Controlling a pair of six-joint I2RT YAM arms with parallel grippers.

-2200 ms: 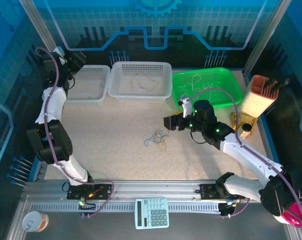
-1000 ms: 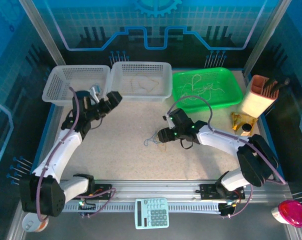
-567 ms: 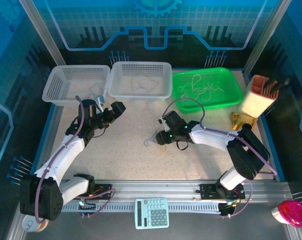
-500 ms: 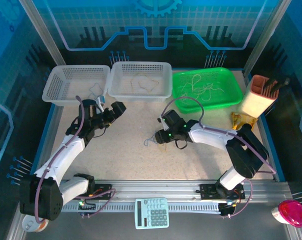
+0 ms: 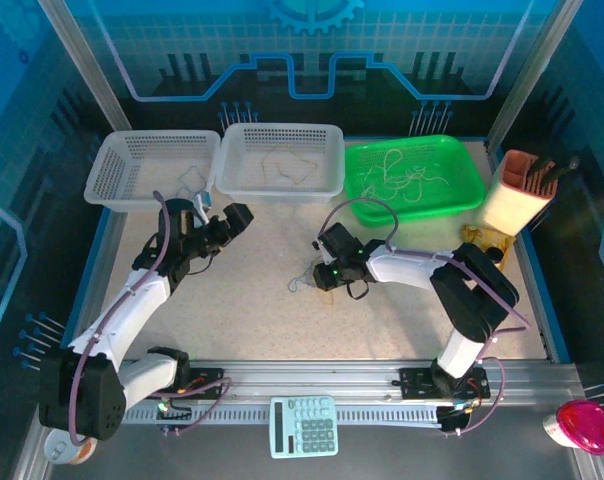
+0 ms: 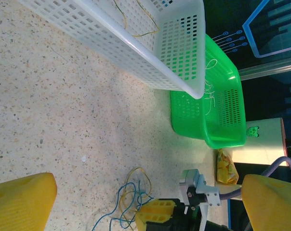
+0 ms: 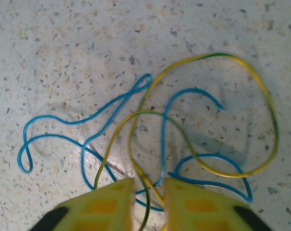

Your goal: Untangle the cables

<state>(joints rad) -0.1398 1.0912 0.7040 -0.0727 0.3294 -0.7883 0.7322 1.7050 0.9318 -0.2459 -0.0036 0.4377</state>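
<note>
A small tangle of blue and yellow-green cables (image 5: 302, 283) lies on the speckled table mid-front. My right gripper (image 5: 317, 278) is down at its right side. In the right wrist view the right gripper (image 7: 148, 192) is open by a narrow gap, with yellow strands (image 7: 261, 91) and blue strands (image 7: 63, 120) running between its yellow fingers (image 7: 102, 204). My left gripper (image 5: 234, 218) hovers left of the tangle, wide open and holding nothing. From the left wrist view the left gripper (image 6: 148, 183) looks over the cables (image 6: 131, 192).
At the back stand a white basket (image 5: 152, 168), a second white basket (image 5: 327, 170) holding yellowish cables and a green basket (image 5: 467, 185) holding white cables. A tan container (image 5: 527, 190) and yellow packet (image 5: 482, 240) sit right. A calculator (image 5: 304, 425) lies on the front rail.
The left arm swung from the far-left basket towards the table's middle and has held still lately. The right gripper came down onto the tangle.
</note>
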